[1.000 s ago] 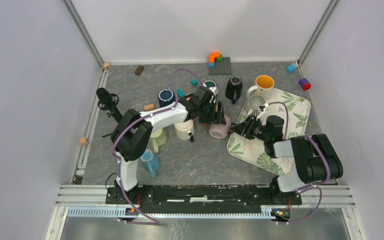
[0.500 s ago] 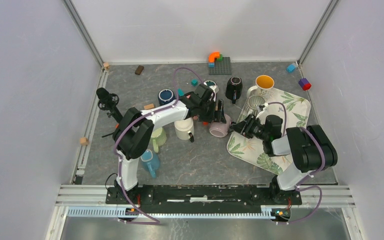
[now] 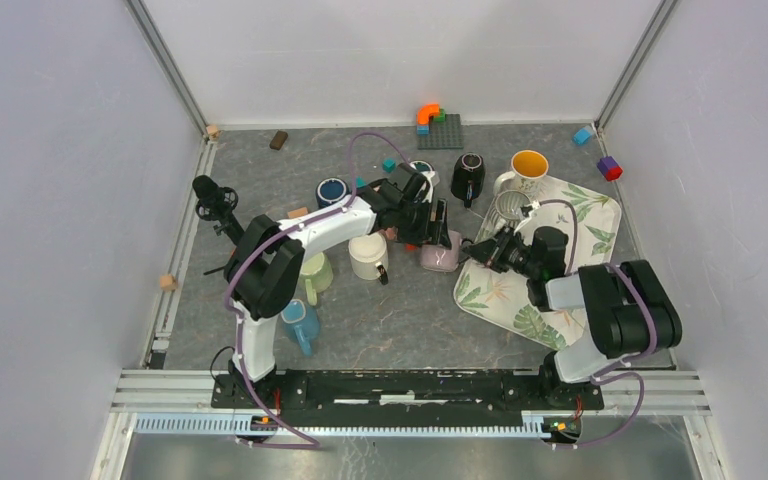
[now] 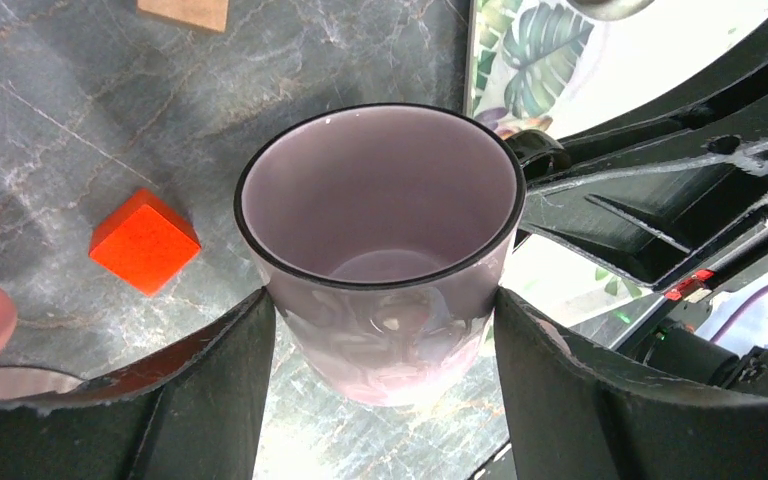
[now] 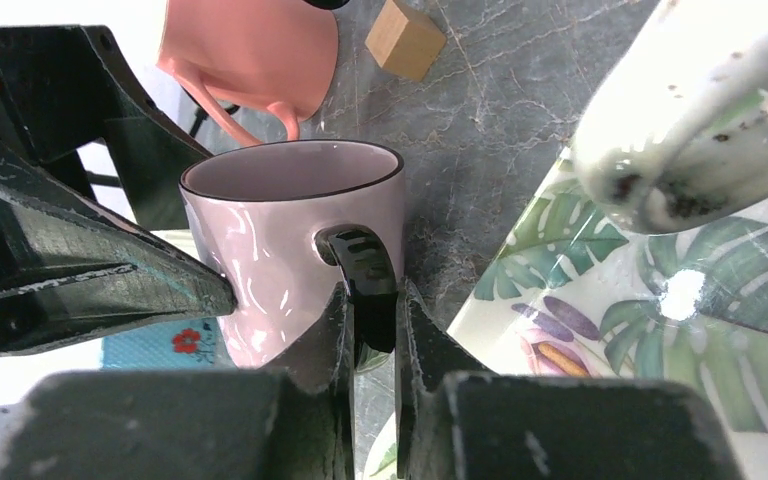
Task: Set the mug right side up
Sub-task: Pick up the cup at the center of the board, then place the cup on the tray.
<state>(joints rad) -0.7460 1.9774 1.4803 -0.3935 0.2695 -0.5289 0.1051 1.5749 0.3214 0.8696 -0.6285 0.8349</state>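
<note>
The lilac mug point(image 4: 380, 250) sits near the middle of the bench point(image 3: 380, 320), just off the left edge of the leaf-patterned tray point(image 3: 580, 215), caught between both arms. Looking along the left arm, you see straight into its open mouth, dark rim all round and nothing inside. Whether its base is on the bench I cannot tell.

The left claw point(image 4: 380, 330) is spread wide, one finger flat against each side of the mug's wall. The right claw point(image 5: 372, 340) comes in from the tray side, pinched tight on the mug's black handle point(image 5: 365, 275), which stands up between its two fingers.

An orange cube point(image 4: 145, 240) lies on the grey stone surface close beside the mug, and a wooden block point(image 5: 405, 38) is a little further off. A salmon-pink mug point(image 5: 250, 50) stands behind it, on the far side from the right arm. On the tray a speckled white mug point(image 5: 700, 110) lies near the right claw. A white mug point(image 3: 368, 258), a green one point(image 3: 312, 272) and a blue one point(image 3: 300, 322) are off to the left.
</note>
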